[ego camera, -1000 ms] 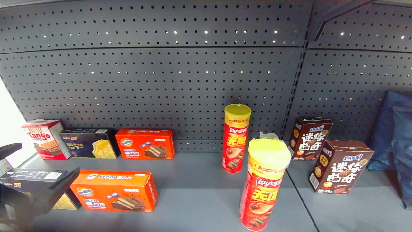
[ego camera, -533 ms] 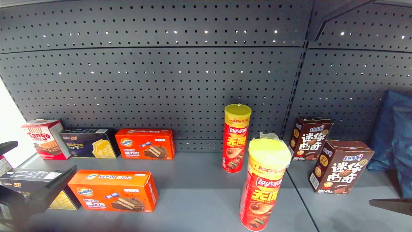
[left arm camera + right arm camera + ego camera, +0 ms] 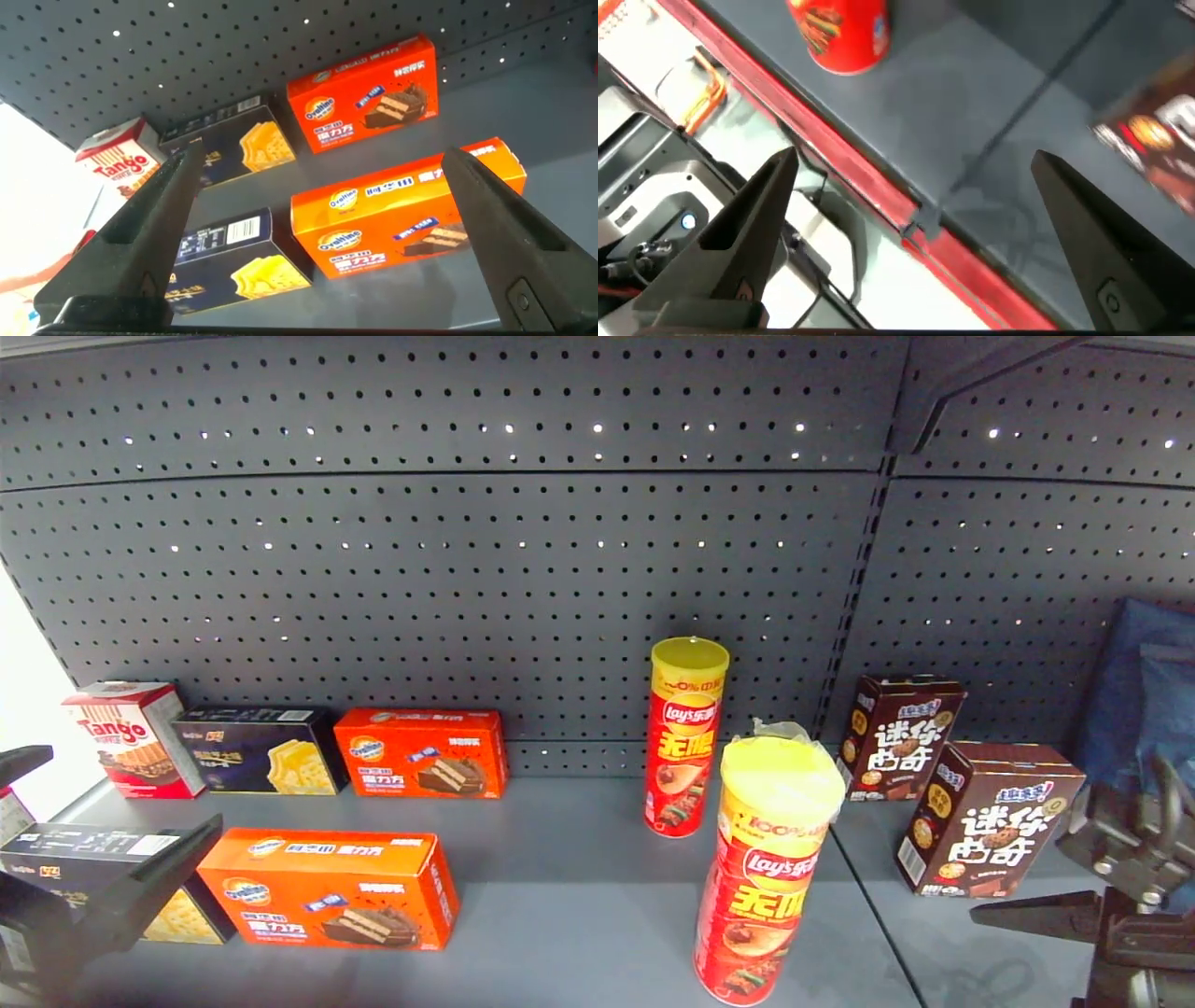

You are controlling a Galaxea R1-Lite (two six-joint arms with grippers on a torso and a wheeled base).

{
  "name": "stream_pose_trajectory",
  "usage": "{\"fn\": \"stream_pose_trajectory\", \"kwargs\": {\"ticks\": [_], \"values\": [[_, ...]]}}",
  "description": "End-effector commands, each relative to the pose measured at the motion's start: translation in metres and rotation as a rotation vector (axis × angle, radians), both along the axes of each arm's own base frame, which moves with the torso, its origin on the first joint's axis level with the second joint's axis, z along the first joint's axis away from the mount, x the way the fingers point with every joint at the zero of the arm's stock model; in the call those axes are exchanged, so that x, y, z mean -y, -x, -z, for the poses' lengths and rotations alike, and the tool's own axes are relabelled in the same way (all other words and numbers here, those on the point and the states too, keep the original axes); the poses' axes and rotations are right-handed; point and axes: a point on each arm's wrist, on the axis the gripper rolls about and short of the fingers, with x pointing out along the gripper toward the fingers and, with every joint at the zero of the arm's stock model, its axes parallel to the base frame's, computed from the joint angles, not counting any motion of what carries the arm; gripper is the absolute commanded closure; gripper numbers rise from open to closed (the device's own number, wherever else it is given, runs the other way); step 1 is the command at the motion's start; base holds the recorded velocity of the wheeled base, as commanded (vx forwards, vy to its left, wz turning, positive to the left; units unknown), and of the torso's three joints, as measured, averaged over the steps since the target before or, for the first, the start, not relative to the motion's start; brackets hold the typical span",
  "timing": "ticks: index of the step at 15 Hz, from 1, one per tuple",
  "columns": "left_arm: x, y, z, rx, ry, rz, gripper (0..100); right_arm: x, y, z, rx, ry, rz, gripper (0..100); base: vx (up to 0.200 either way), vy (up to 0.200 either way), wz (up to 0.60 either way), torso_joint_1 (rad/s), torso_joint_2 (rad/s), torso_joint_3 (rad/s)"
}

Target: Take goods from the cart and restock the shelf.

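Two grippers, both empty, at the shelf's (image 3: 579,896) front edge. Left gripper (image 3: 322,163): at the front-left corner, fingers spread wide with nothing between them, just clear of the front dark box (image 3: 89,845). Right gripper (image 3: 915,157): over the front-right corner, jaws likewise wide apart and holding nothing.

Front row, left to right: front dark box, front orange box (image 3: 331,887) touching it, front can (image 3: 761,877) upright near the edge, front brown box (image 3: 985,821). Back row, against the pegboard (image 3: 467,569): red box (image 3: 131,737), rear dark box (image 3: 252,751), rear orange box (image 3: 422,753), rear can (image 3: 684,737), rear brown box (image 3: 901,737).

Change over the last second: the right gripper has come up into the head view from below the front edge; the left has stayed put by the front dark box, which has not moved.

Reading: the dark box appears released and placed. As neither gripper carries goods, the next item probably has yet to be fetched from the cart.
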Motion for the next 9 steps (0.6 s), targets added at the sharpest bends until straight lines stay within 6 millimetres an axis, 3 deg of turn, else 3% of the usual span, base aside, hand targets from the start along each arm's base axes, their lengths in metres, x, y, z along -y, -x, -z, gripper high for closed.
{"fn": "stream_pose_trajectory", "kwargs": {"ticks": [1, 6, 9], "values": [[0.0, -0.001, 0.001, -0.007, -0.001, -0.001, 0, -0.019, -0.023, 0.008, -0.062, 0.044, -0.019, 0, 0.0, 0.0, 0.0, 0.0, 0.0, 0.0], [0.0, 0.0, 0.003, -0.011, 0.019, -0.004, 0, -0.042, -0.057, 0.005, -0.074, 0.079, 0.007, 0, 0.0, 0.0, 0.0, 0.0, 0.0, 0.0], [0.0, 0.0, 0.003, -0.014, 0.032, -0.004, 0, -0.045, -0.064, 0.008, -0.077, 0.089, 0.02, 0, 0.0, 0.0, 0.0, 0.0, 0.0, 0.0]]}}
